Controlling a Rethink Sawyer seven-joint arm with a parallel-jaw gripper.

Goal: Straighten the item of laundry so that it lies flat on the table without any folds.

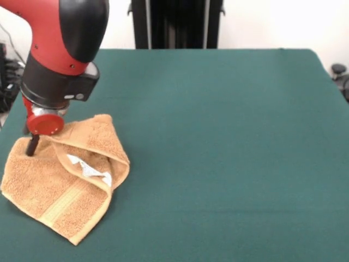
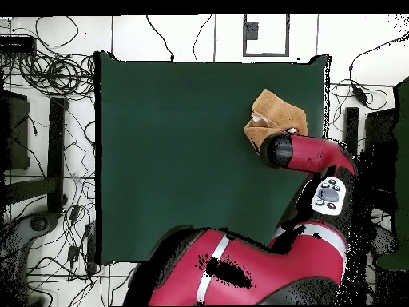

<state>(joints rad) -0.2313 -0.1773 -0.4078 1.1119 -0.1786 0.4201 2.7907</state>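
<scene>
The towel is lying near one corner of the desk, close to a side edge and to the edge farthest from the robot's base. It is not flat: a corner flap is lying doubled back over the middle, with a small white tag showing at the fold and a woven band running near one edge.

The claw is pressing down at the towel's back edge, beside the folded flap. Only one dark tip is showing below the red wrist, so I cannot tell how far it is open or whether it is pinching cloth.

The towel is looking light, soft and limp, so it will likely be draping and dragging rather than holding shape. The terry pile should be giving good grip. The best hold is probably the free corner of the folded flap, drawn outward away from the fold.

The green felt-like surface is probably adding friction, which may be helping anchor the cloth. Bare desk is stretching wide toward the opposite side, but little is remaining toward the near corner.
</scene>
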